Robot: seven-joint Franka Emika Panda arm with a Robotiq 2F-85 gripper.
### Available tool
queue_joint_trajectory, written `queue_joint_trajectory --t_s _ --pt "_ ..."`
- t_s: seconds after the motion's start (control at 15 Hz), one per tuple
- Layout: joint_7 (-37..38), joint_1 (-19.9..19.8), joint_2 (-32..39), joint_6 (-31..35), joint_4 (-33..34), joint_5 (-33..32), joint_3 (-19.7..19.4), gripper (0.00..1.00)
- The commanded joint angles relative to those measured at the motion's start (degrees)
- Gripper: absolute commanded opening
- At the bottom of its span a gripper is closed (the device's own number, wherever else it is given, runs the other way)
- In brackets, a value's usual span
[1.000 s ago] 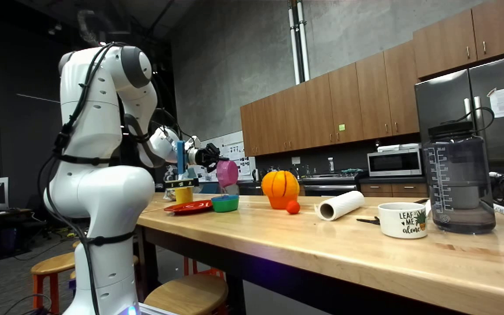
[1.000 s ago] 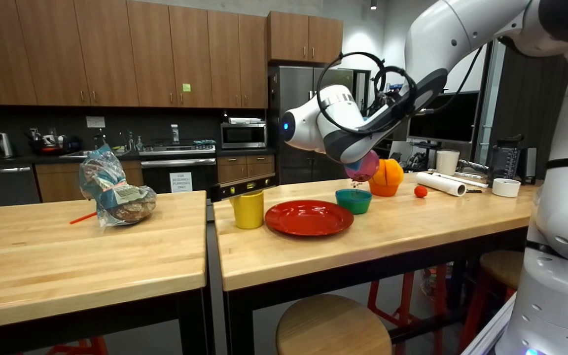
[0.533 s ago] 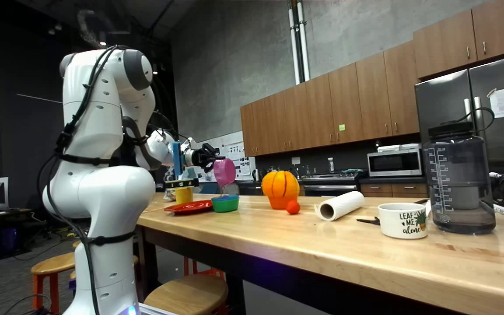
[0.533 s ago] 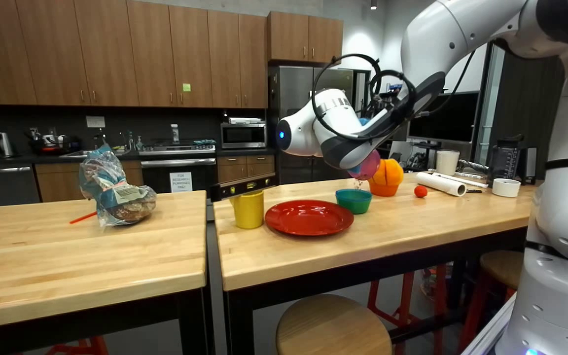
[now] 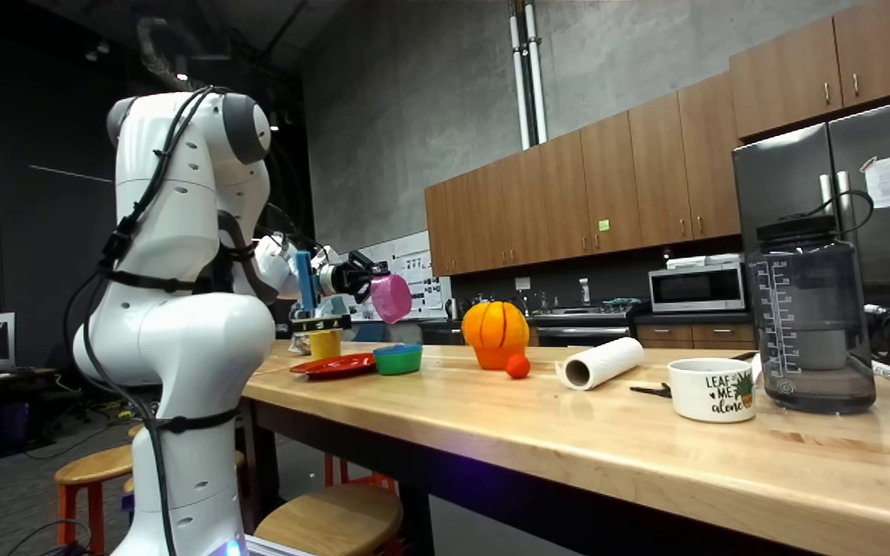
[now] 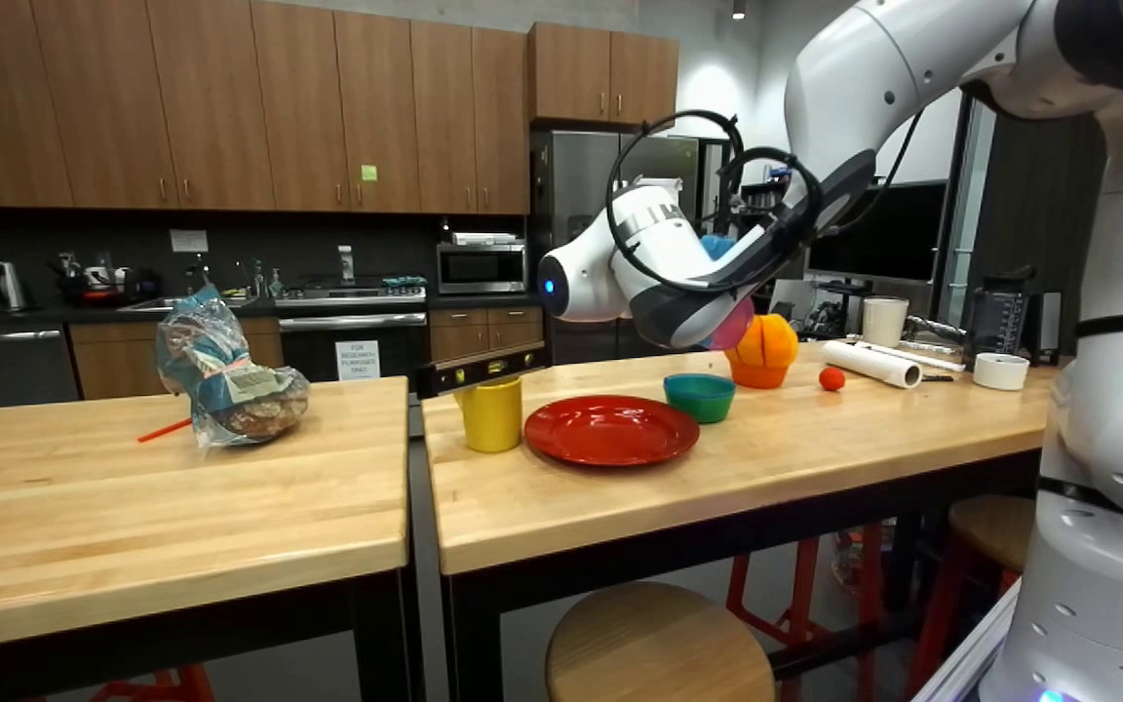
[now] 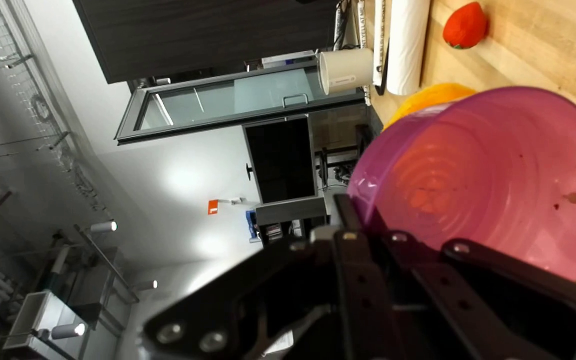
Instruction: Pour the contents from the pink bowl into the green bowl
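The pink bowl (image 5: 392, 298) is held tipped on its side, above the table. In an exterior view (image 6: 729, 327) the arm hides much of it. In the wrist view the pink bowl (image 7: 493, 185) shows its inside with a few small dark specks. My gripper (image 7: 363, 215) is shut on its rim, one finger on each side of the wall. In an exterior view the gripper (image 5: 375, 278) is to the left of the bowl. The green bowl (image 5: 399, 361) stands upright on the table below, also seen in an exterior view (image 6: 701, 400); its upper edge looks blue. Its contents are hidden.
A red plate (image 6: 610, 431) lies beside the green bowl. A yellow cup (image 6: 491, 414) with a black level (image 6: 484, 369) on top stands beyond the plate. An orange ribbed ball (image 5: 495, 326), a small red ball (image 5: 518, 366) and a white roll (image 5: 601, 363) stand to the other side.
The pink bowl has moved slightly left and up in an exterior view and further behind the arm. Small bits fell from it toward the green bowl earlier; now none are seen falling.
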Motion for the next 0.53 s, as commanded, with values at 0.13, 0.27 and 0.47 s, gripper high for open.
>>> queue_joint_trajectory --t_s 0.13,0.27,0.47 --pt "0.5 1.3 1.9 -3.3 0.5 -1.3 0.7 0.01" --pt "0.8 1.5 2.2 -3.2 0.4 -1.2 0.8 0.01" --pt "-0.5 0.8 1.8 -1.0 1.6 1.3 0.2 0.01"
